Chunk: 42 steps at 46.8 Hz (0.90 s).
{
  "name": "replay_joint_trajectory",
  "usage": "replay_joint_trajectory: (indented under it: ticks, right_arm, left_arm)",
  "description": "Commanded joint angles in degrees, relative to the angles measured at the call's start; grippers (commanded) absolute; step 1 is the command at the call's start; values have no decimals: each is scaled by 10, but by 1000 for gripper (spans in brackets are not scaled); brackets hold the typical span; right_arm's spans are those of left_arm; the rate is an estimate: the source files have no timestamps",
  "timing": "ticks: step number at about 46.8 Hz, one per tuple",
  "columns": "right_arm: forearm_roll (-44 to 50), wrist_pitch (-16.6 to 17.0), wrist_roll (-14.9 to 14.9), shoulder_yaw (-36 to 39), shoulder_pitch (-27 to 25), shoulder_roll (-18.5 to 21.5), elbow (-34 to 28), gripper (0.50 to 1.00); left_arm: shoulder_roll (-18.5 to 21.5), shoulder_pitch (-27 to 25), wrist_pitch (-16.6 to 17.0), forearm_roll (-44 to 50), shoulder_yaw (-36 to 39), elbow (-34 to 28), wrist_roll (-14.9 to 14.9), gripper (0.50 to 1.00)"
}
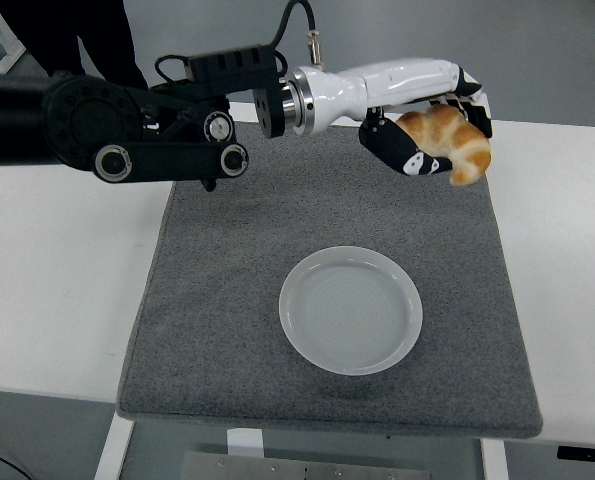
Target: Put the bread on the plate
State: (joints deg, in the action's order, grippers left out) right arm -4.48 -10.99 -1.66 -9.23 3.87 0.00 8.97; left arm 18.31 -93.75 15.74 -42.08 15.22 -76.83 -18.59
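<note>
Nearest the bottom edge: white table, with a square grey mat covering most of the middle. Front edge of the mat sits just inside the table's near edge.

On the mat, toward the front and slightly right of centre: round white plate, upright, nothing in it. It lies flat on the mat, well clear of the mat's edges.

Further back: left arm comes in from the left edge, black links and joints, reaching across over the far part of the mat. Forearm section turns white past a metal collar, black cable looping up off it.

Left hand is over the mat's far right corner, raised above the surface. Fingers are wrapped round the bread, a golden-brown croissant-shaped piece with paler stripes. Black palm pad under it, white back of hand on top, bread's curved end sticking out to the right past the fingertips. Bread is held in the air, not touching mat or plate; it is well apart from the plate, behind it and to the right.

Beyond the table: grey floor, and at top left a person's dark trouser legs.
</note>
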Motion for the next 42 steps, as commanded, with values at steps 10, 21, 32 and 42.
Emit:
replay_joint_trajectory:
  ticks: [10, 21, 32, 42]
  right_arm:
    - [0, 1, 0, 0, 0, 0, 0, 952]
    - [0, 1, 0, 1, 0, 0, 0, 952]
    - [0, 0, 0, 0, 0, 0, -1, 952]
    - [0, 1, 0, 0, 0, 0, -1, 952]
  left_arm:
    - [-1, 73, 21, -79, 0, -21, -3, 500]
    - [0, 155, 25, -162, 0, -19, -7, 500]
    - [0, 218, 36, -213, 0, -10, -12, 500]
    - [1, 247, 37, -218, -1, 4, -19, 500]
